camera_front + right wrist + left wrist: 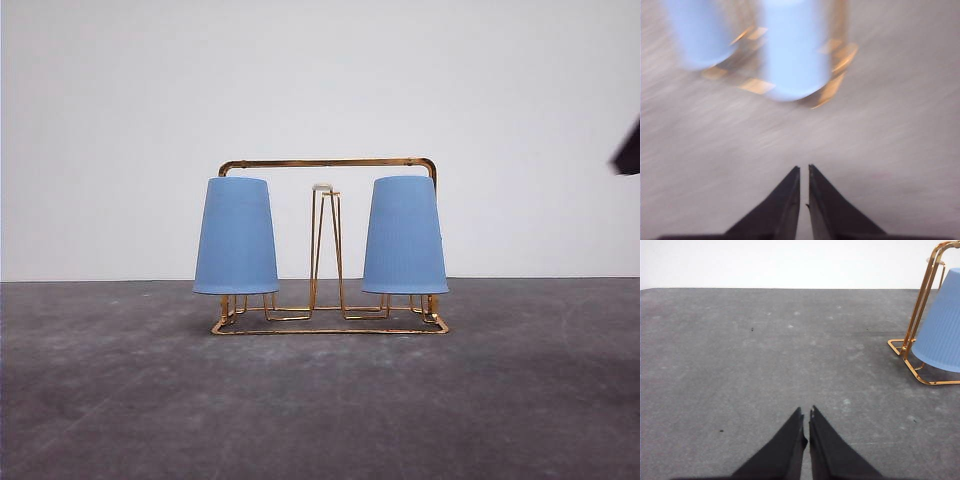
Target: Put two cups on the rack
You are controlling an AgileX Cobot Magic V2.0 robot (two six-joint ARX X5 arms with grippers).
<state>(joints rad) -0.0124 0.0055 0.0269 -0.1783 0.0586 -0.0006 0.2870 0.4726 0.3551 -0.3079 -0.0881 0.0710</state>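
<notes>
Front view, both cups point(236, 236) racked point(330, 318)

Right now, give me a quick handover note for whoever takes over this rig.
Left gripper: fingers together, holding nothing, over bare table.
Right gripper: fingers together, holding nothing; its view is motion-blurred.
Left cup and right cup both sit upside down on the rack.
Done: both cups placed.
Left: nothing visible, just park the arms.

Light-blue cups point(236, 237), gold rack point(328, 162)
</notes>
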